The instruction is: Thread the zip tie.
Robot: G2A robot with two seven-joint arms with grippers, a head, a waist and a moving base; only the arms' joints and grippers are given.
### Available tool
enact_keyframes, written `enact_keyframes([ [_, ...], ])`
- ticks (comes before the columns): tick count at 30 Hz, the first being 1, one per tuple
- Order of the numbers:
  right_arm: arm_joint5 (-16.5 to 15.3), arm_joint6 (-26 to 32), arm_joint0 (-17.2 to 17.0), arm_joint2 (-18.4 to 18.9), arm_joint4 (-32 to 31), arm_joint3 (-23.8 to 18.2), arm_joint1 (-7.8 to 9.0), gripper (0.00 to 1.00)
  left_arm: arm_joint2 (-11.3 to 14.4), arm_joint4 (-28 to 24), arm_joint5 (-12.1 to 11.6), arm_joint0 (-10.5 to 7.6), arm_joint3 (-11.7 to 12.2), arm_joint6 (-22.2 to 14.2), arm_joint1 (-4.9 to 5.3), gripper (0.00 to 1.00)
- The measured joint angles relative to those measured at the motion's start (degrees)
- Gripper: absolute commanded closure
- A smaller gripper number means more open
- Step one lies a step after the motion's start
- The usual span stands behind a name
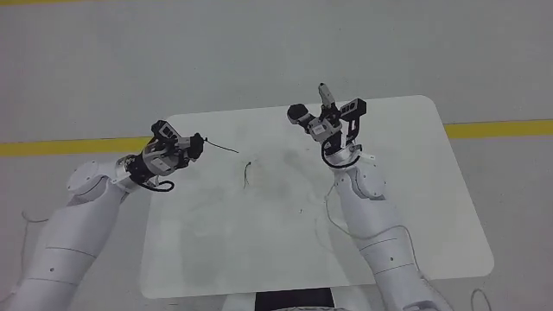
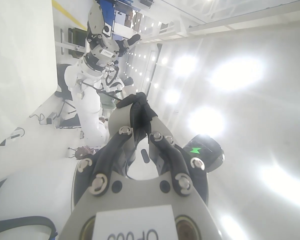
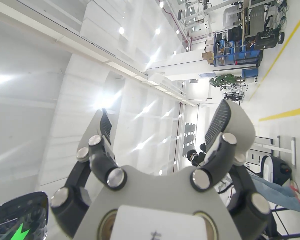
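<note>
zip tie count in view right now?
2. One zip tie is clamped in the left gripper, its tail sticking out over the table. A second, curled zip tie lies loose mid-table, between the arms. Other thin ones could escape notice.

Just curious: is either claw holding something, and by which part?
The left gripper pinches a thin black zip tie by one end; the right gripper is open, empty.

A thin black zip tie (image 1: 221,146) juts rightward from the left claw (image 1: 199,142) — pinched at one end, above the bench (image 1: 397,225).
</note>
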Motion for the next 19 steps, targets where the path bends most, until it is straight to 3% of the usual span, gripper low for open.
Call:
enact_keyframes([
  [19, 0.0, 0.0, 0.0, 0.0, 0.0, 0.0, 0.00, 0.00, 0.0, 0.0, 0.0, 0.00, 0.0, 0.0, 0.00, 1.00],
])
